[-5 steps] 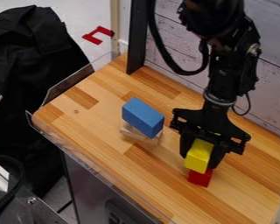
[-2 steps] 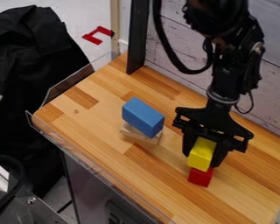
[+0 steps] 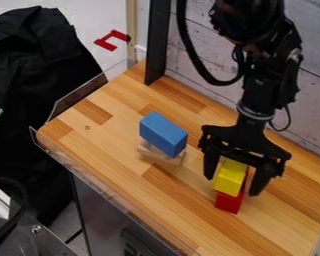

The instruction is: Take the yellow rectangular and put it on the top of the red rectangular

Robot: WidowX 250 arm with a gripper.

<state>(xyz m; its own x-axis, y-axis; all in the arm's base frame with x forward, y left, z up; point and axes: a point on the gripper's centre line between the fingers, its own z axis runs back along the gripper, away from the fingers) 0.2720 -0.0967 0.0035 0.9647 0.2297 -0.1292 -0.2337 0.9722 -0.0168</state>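
1. Gripper (image 3: 233,184): fingers spread, one on either side of the yellow block (image 3: 228,183).
2. Yellow block: seated on the red block (image 3: 227,203).
3. Blue block (image 3: 164,134): atop a pale wooden block (image 3: 156,153).
4. Black cloth (image 3: 36,60): white marking at the left edge, partly cut off.

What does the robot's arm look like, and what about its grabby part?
The robot arm is black, with bulky rounded joints up high and a thinner part lower down. A thick black cable loops beside it. Near the bottom there's a greyish ring around it. The tool is black too, with a wide, jagged-edged piece across the top and two chunky fingers.
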